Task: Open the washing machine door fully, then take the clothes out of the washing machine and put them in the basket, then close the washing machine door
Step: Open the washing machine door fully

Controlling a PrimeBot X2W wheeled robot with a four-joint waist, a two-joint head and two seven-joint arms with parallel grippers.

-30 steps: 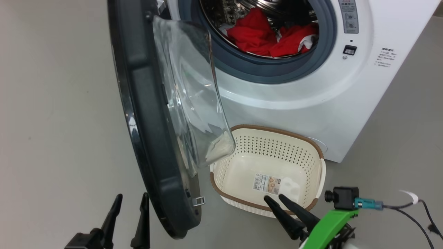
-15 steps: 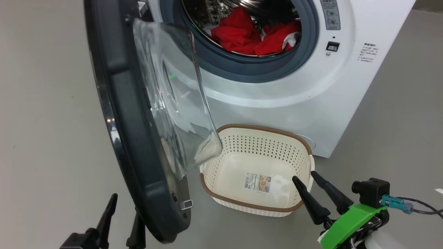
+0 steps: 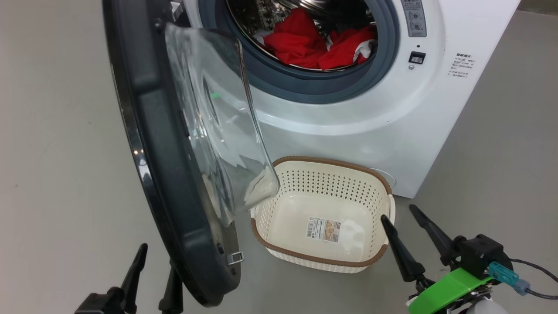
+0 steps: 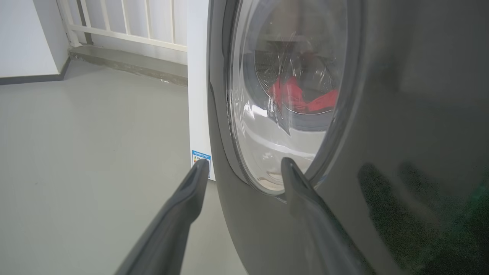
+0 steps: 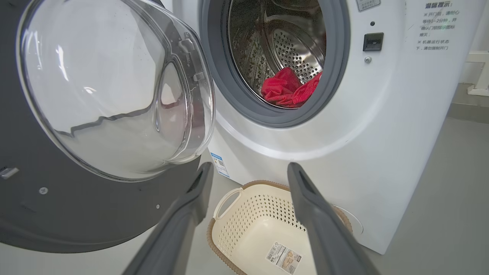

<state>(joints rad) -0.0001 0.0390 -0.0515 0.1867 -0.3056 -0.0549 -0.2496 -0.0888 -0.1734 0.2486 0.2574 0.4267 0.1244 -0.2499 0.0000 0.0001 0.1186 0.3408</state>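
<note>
The washing machine (image 3: 436, 113) stands with its door (image 3: 148, 131) swung open to the left, glass bowl facing the drum. Red clothes (image 3: 314, 43) lie inside the steel drum, also seen in the right wrist view as clothes (image 5: 286, 89). The cream basket (image 3: 331, 162) sits on the floor below the opening, with just a sticker inside. My left gripper (image 3: 158, 259) is open at the door's outer side; in its wrist view the left gripper (image 4: 244, 162) straddles the black rim of the door (image 4: 382, 114). My right gripper (image 3: 397, 212) is open at the basket's right rim, holding nothing.
Grey floor (image 3: 65, 174) spreads to the left of the door and to the right of the machine. A white railing (image 4: 126, 23) and a low step lie beyond the machine. A cable (image 3: 536, 270) trails from my right wrist.
The head camera shifted, so the scene slid left. My right gripper moved from over the basket's front to its right rim and further forward. The left gripper stayed put.
</note>
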